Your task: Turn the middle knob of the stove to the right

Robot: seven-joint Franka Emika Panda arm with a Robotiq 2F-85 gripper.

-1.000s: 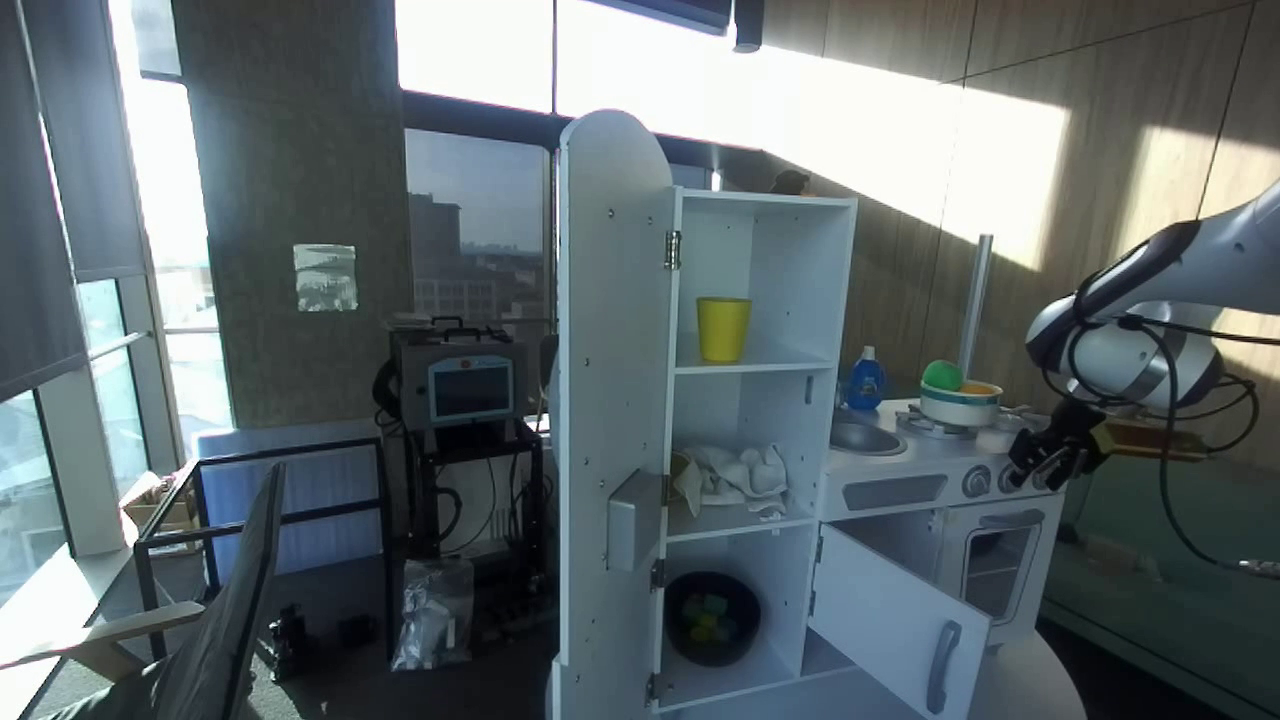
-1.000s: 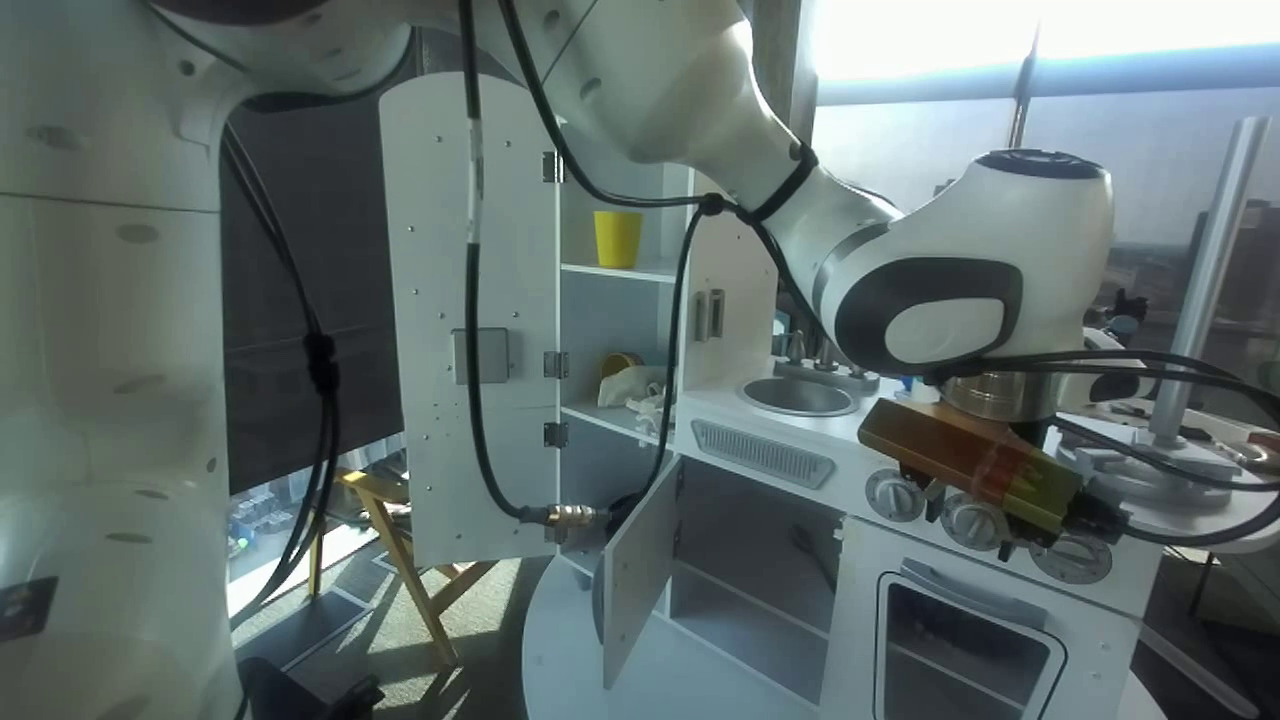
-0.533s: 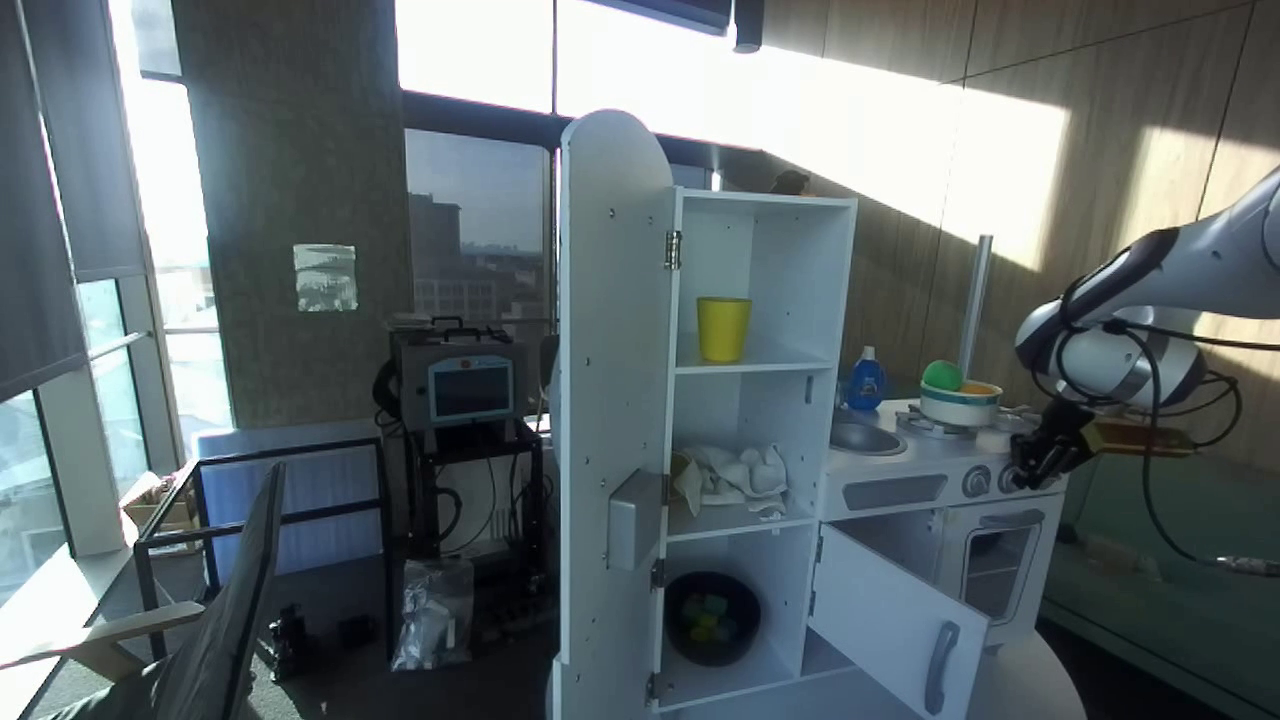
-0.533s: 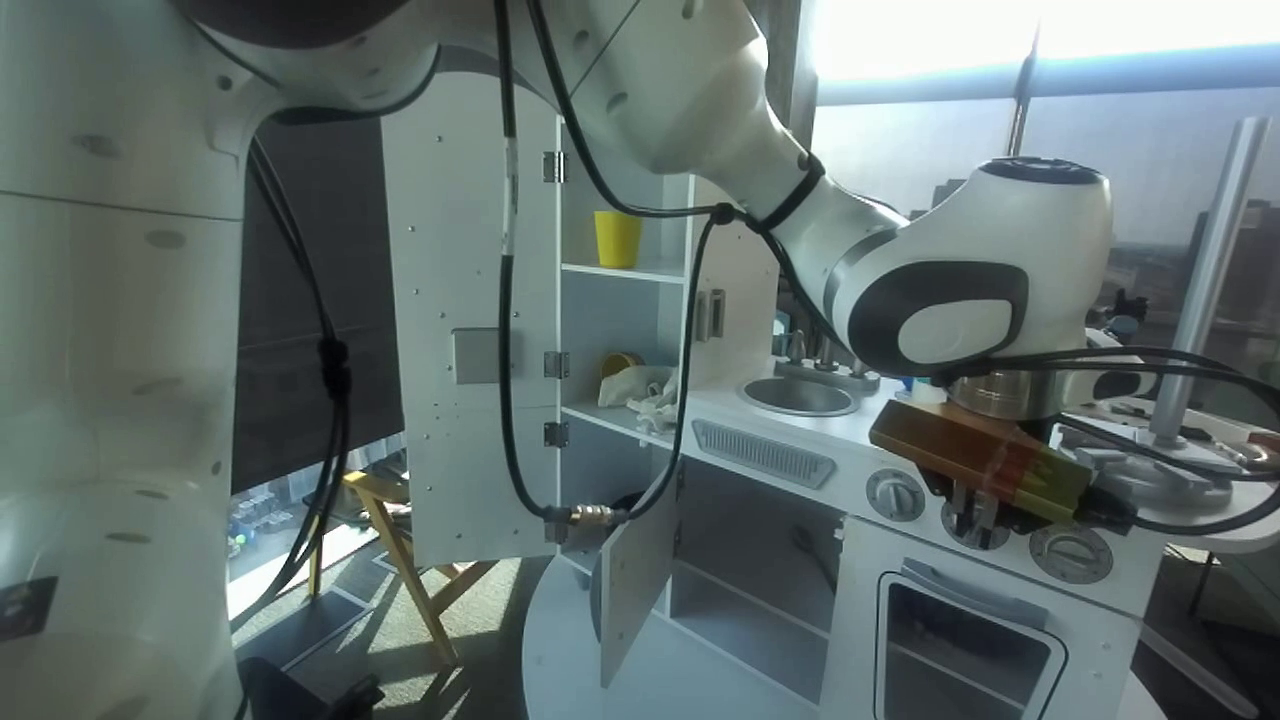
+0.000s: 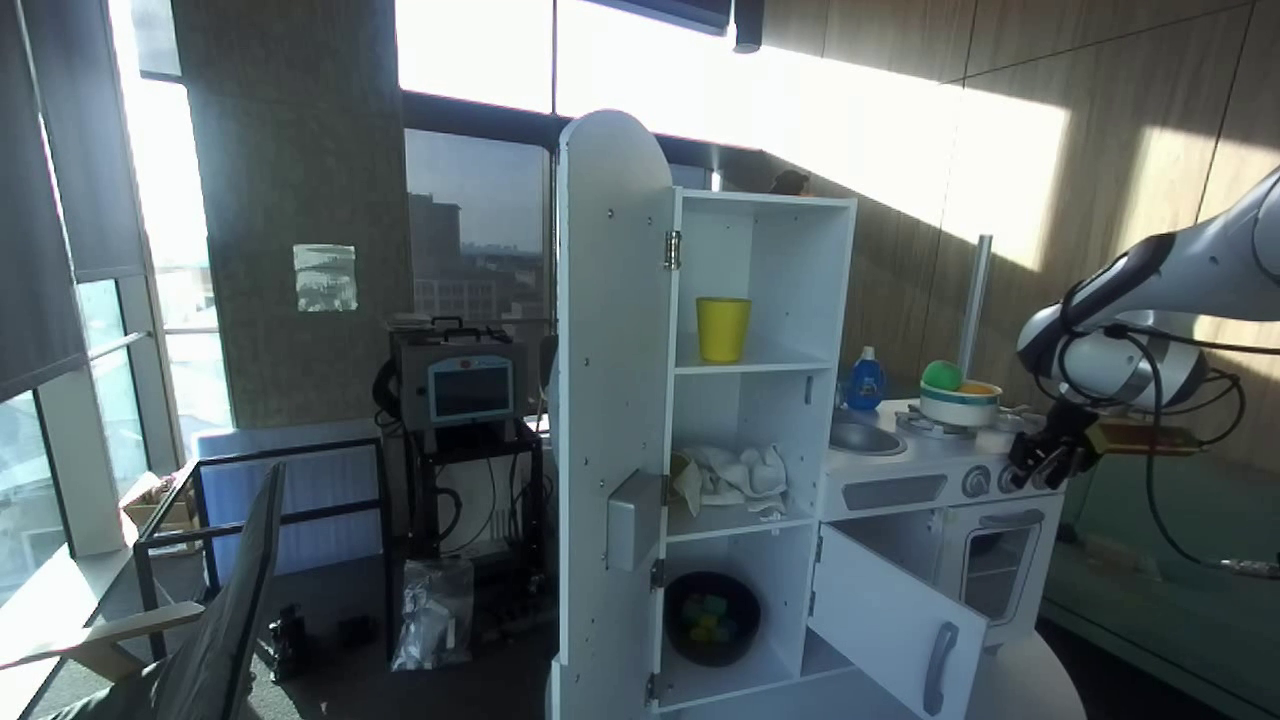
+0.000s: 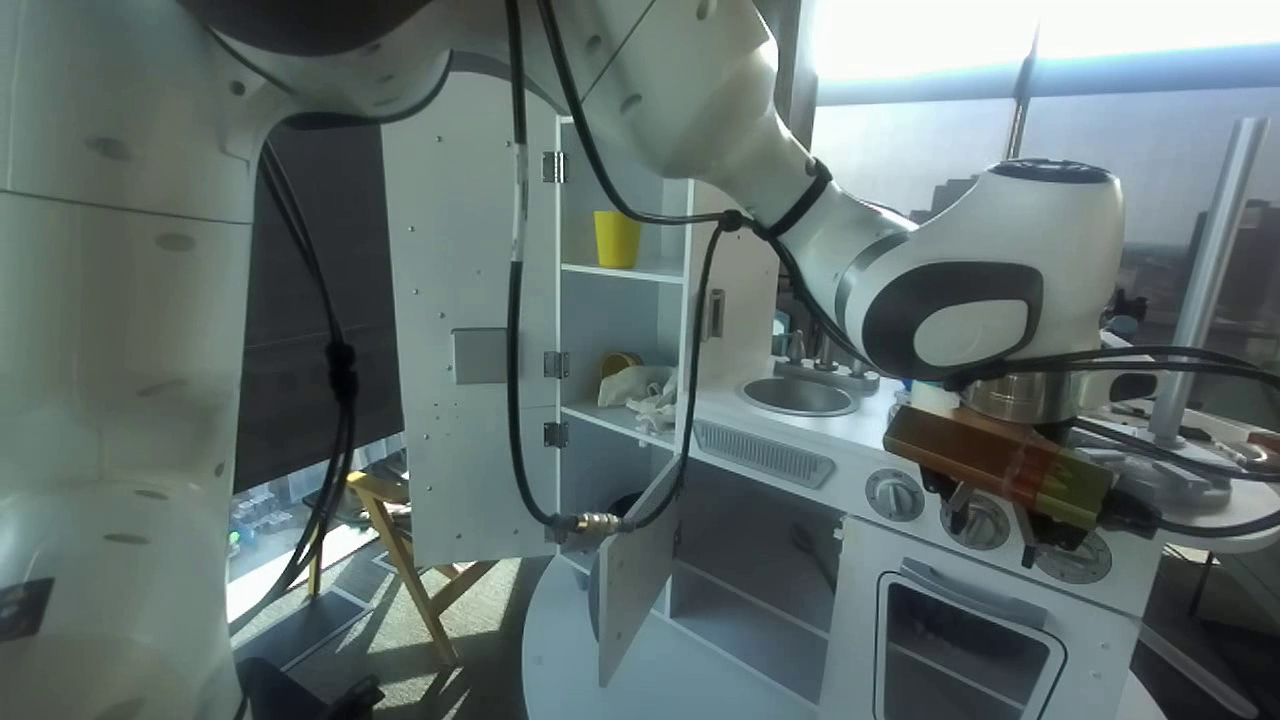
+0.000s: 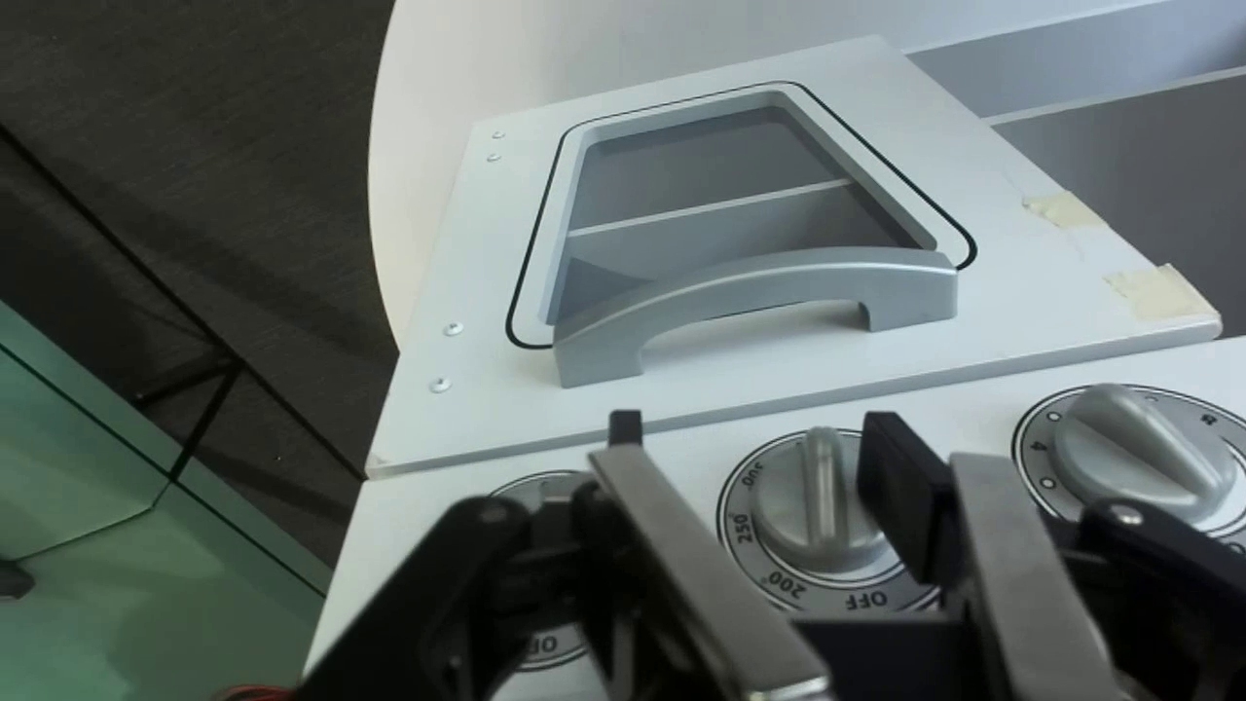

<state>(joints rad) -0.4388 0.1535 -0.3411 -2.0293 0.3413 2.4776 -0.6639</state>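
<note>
The stove [image 6: 850,492] is a low white toy-kitchen unit with a row of round grey knobs. Its middle knob [image 7: 823,501] shows in the wrist view with its ridge nearly upright in the picture and OFF below it. My gripper [image 7: 759,458] is open, one finger on each side of the middle knob; the right finger is close to the ridge, the left one farther off. Whether a finger touches it I cannot tell. In an exterior view the gripper [image 6: 993,528] partly hides the middle knob [image 6: 982,524]. The gripper [image 5: 1032,468] also shows in an exterior view.
Outer knobs [image 7: 1139,453] [image 6: 1072,556] flank the middle one. The oven door handle [image 7: 754,302] juts out nearby. A pot [image 5: 958,408] stands on the stovetop beside a metal pole [image 5: 975,310]. A cabinet door [image 5: 890,620] hangs open below the sink.
Half a second ago the fingers were spread apart at the middle knob; now they still are. The hand has shifted slightly to the right in an exterior view.
</note>
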